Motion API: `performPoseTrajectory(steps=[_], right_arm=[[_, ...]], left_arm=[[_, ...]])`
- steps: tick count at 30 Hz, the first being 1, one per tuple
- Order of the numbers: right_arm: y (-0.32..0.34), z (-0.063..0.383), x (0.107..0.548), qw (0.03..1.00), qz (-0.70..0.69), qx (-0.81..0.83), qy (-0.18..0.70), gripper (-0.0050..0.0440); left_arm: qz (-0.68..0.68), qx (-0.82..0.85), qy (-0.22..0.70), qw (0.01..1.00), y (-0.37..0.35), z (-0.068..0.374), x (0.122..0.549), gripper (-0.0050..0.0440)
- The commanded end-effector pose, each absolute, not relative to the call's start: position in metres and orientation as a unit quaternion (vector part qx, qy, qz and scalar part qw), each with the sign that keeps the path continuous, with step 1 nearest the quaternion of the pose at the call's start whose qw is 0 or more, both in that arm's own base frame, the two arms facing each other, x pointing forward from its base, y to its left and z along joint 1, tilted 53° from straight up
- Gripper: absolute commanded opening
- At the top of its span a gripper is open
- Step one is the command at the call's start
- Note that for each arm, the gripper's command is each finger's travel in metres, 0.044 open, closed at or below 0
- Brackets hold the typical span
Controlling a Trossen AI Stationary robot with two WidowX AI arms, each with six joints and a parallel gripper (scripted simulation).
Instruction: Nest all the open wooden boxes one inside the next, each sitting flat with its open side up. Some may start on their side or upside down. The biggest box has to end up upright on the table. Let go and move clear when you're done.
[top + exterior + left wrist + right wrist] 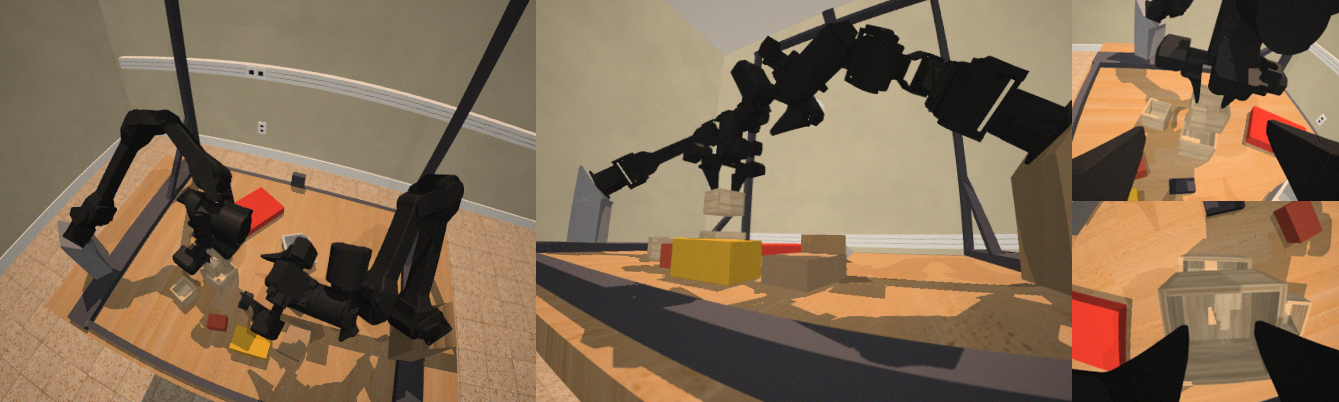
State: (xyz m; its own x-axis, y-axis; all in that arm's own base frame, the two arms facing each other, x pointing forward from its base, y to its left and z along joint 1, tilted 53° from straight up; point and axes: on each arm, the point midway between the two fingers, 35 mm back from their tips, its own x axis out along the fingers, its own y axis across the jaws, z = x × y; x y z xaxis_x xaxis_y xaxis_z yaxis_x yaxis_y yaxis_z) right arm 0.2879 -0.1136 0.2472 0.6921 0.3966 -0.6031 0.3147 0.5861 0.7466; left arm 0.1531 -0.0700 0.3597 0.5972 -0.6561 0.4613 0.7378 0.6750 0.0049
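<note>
My right gripper (723,182) has its fingers spread inside a pale wooden box (723,202) and holds it in the air, open side up. It hangs just above a wider pale box (722,234) that stands on the table. The right wrist view shows the held box (1223,317) around the fingers, with the rim of the lower box (1212,264) past it. A small open box (184,291) stands upright to the side of them. My left gripper (267,287) is open and empty, raised above the table and pointing toward the right gripper (1212,95).
A flat red slab (260,209), a small red block (217,321), a yellow block (250,342), a small dark block (1182,186) and a tan box (295,345) lie around. A grey-white box (293,239) sits partly hidden behind the left arm. A dark frame borders the table.
</note>
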Motion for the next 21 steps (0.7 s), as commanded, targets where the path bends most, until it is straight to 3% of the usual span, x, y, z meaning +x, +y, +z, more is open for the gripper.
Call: performPoseTrajectory(steps=[1, 21], right_arm=[[-0.115, 0.253, 0.287, 0.805, 0.025, 0.450, 0.385, 0.0285], [-0.115, 0.253, 0.287, 0.809, 0.029, 0.443, 0.385, 0.0285]], left_arm=[[-0.396, -0.058, -0.223, 0.889, -0.071, 0.353, 0.147, 0.0400], [-0.391, 0.026, -0.234, 0.890, -0.076, 0.342, 0.136, 0.0400]])
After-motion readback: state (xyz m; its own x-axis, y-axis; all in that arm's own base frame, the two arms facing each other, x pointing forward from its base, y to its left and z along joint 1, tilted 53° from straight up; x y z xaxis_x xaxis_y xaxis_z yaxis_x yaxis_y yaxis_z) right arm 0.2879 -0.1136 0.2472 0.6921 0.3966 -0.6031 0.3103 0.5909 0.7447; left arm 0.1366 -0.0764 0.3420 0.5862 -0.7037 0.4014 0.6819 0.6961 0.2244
